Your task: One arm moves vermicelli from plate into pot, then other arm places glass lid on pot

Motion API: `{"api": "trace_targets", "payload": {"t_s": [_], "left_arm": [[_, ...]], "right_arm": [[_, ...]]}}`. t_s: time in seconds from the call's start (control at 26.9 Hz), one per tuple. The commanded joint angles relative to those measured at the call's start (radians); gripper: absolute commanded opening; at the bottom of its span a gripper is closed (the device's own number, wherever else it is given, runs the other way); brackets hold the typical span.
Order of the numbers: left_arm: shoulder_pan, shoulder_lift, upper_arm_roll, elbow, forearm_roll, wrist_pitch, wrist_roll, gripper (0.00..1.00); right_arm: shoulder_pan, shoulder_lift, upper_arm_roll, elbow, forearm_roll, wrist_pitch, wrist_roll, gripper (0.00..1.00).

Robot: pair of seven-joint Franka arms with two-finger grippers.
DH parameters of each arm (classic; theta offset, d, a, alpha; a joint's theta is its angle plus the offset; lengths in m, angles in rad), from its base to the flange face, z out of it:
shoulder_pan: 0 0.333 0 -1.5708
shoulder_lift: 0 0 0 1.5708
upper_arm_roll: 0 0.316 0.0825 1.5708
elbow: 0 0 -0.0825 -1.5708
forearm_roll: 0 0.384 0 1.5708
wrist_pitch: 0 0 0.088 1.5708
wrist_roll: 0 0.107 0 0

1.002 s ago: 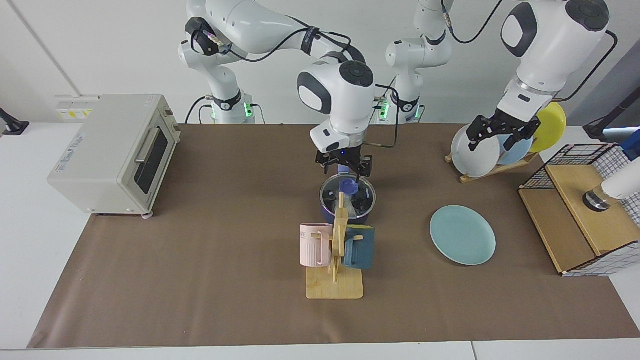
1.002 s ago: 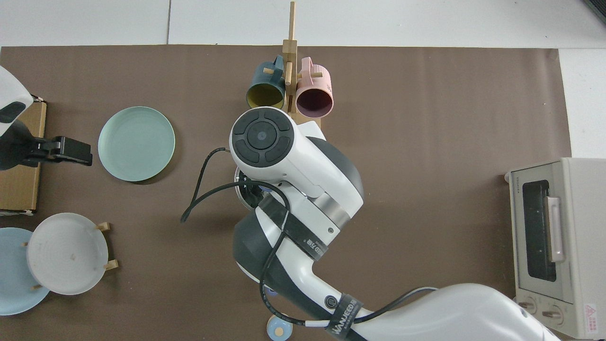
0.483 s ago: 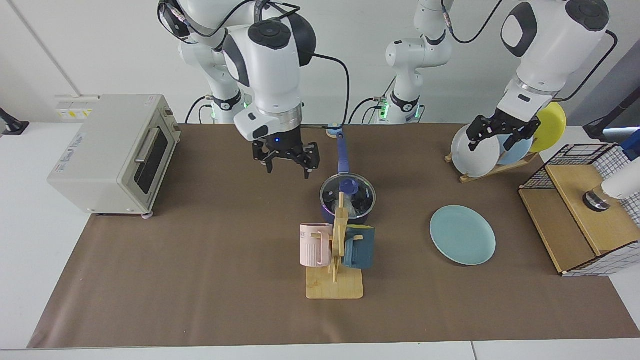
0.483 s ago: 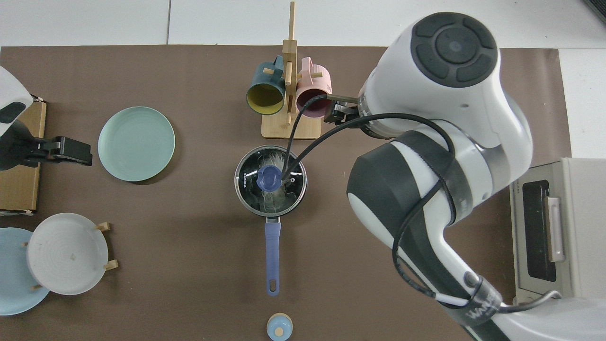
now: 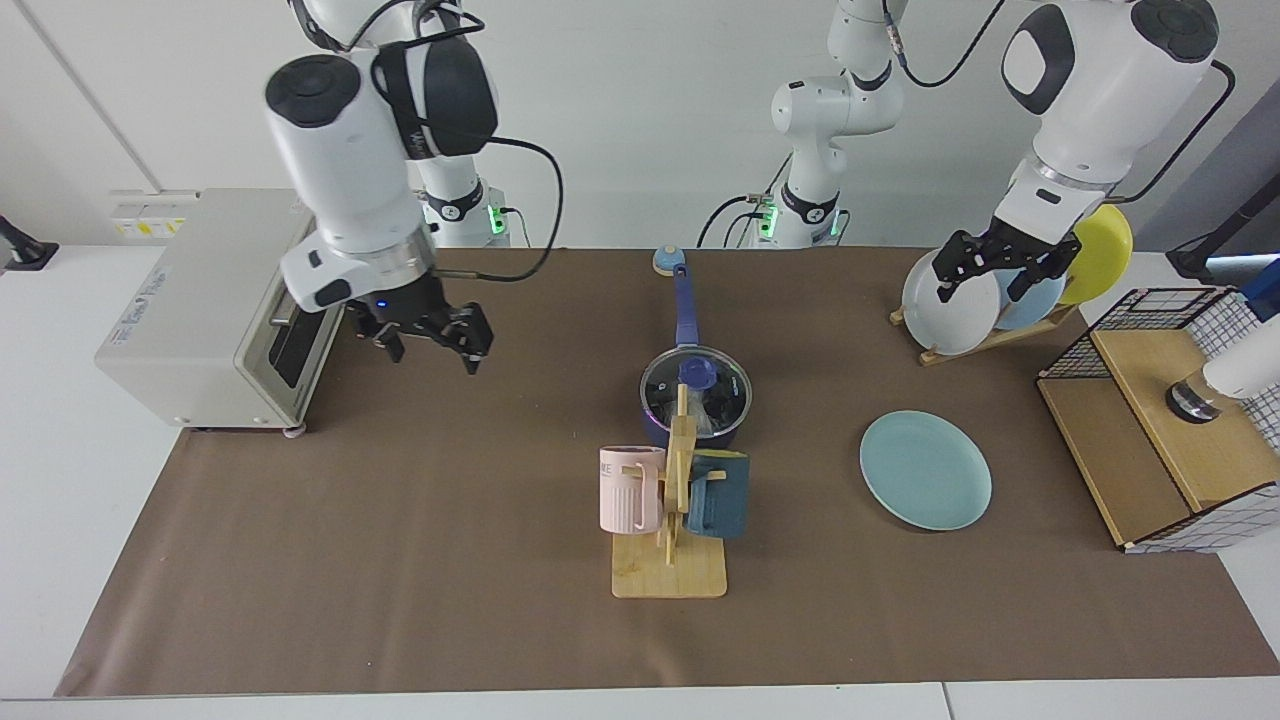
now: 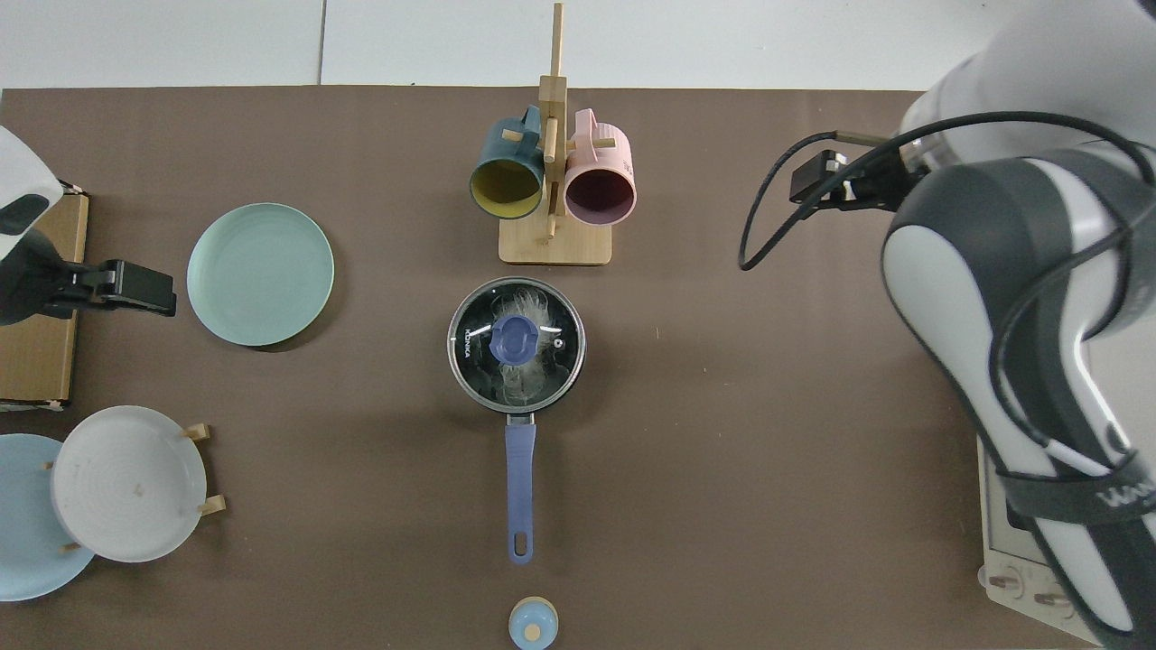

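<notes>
1. Two arms in your views. Right gripper (image 5: 432,338) hangs above the brown mat (image 5: 400,560), just in front of the toaster oven (image 5: 215,300), fingers spread, nothing in them.
2. Left gripper (image 5: 992,262) sits up by the plate rack (image 5: 985,340), in front of the white plate (image 5: 950,290). Fingers apart, empty. That arm waits.
3. Your pot (image 6: 517,345) stands mid-mat w/ the glass lid (image 6: 479,316) seated on its rim, blue knob at centre. Pot handle runs straight toward the robots' side.
4. Vermicelli (image 6: 524,375) is inside the pot; you see the white threads thru the glass in the top view.
5. Writing: you can make out white lettering on the lid beside the knob, looks like "KONKA" but it's small, so not certain. Right arm's cable strap carries white letters, only partly in view at the top view's edge. Toaster oven has a side label, too small to read.
6. Teal plate (image 5: 925,470) lies flat on the mat, bare, well apart from the pot, toward the left arm's side.
7. Mug stand (image 5: 672,540) is just beside the pot, on the side away from the robots, w/ a pink mug (image 5: 630,490) and a dark blue mug (image 5: 718,495) hung on it.
8. Small blue-and-tan round item (image 6: 533,625) sits just past the handle's end. Can't tell what it is.
</notes>
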Motion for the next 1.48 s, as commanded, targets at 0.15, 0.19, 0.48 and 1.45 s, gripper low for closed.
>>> {"api": "trace_targets", "payload": {"t_s": [0.15, 0.19, 0.48, 1.45], "left_arm": [[-0.001, -0.022, 0.006, -0.019, -0.007, -0.010, 0.011, 1.00], [-0.001, -0.022, 0.006, -0.019, -0.007, -0.010, 0.011, 1.00], [-0.001, -0.022, 0.005, -0.019, -0.007, -0.010, 0.011, 1.00], [-0.001, -0.022, 0.005, -0.019, -0.007, -0.010, 0.011, 1.00]], "right_arm": [[0.008, -0.133, -0.112, -0.052, 0.032, -0.012, -0.068, 1.00], [0.003, -0.152, -0.118, -0.069, 0.037, -0.018, -0.088, 1.00], [-0.061, -0.322, -0.149, -0.246, 0.044, -0.047, -0.208, 1.00], [-0.101, -0.454, -0.135, -0.403, 0.044, -0.066, -0.231, 1.00]]}}
